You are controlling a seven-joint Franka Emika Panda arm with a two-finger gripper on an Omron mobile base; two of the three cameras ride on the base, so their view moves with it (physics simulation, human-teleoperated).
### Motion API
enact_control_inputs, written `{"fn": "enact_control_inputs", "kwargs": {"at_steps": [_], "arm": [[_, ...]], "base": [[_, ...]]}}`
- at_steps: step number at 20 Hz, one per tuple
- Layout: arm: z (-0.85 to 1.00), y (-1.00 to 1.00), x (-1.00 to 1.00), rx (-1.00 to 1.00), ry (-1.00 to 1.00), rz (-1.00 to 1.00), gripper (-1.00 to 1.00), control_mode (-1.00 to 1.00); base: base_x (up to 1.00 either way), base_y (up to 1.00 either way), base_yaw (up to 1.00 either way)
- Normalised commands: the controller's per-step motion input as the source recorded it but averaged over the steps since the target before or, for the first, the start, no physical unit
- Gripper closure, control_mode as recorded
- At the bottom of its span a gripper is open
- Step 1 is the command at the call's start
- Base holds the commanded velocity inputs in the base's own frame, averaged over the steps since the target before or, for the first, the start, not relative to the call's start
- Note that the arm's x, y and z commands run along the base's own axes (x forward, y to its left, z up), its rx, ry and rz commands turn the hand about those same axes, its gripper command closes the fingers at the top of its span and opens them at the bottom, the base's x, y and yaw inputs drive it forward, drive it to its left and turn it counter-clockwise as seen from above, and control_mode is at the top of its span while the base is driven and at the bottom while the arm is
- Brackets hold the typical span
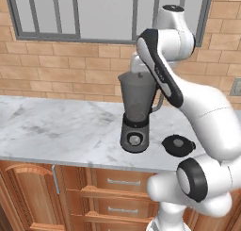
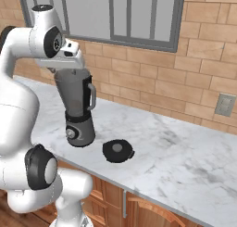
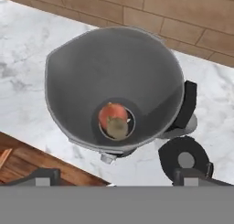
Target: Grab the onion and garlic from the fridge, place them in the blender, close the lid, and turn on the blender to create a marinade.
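The blender [image 1: 136,113] [image 2: 77,105] stands on the marble counter, and I look straight down into its smoky jar [image 3: 87,72]. At the jar's bottom lie the reddish onion [image 3: 112,112] and a pale tan garlic [image 3: 118,127], touching each other. My gripper [image 3: 116,177] hovers just above the jar's mouth, open, fingertips [image 3: 40,176] wide apart with nothing between them. In the base views the hand [image 2: 65,54] sits over the jar's rim. The black lid [image 1: 178,145] [image 2: 117,150] [image 3: 185,159] lies flat on the counter beside the blender's base. The fridge is out of view.
The marble counter [image 1: 56,126] runs along a brick wall under a window. A wall outlet [image 2: 225,104] sits at the far right. Wooden drawers and cabinet doors [image 1: 110,187] are below the counter's front edge.
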Motion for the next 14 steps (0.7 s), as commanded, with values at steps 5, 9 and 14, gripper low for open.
{"fn": "enact_control_inputs", "kwargs": {"at_steps": [5, 9, 14], "arm": [[-0.19, -0.53, -1.0, 0.05, -0.13, -0.14, -1.0, -1.0], [-0.59, -0.64, -1.0, 0.03, -0.07, -0.23, -1.0, -1.0], [-0.76, -0.66, -0.89, 0.0, 0.02, -0.25, -1.0, -1.0]], "base": [[0.0, 0.0, 0.0], [0.0, 0.0, 0.0], [0.0, 0.0, 0.0]]}}
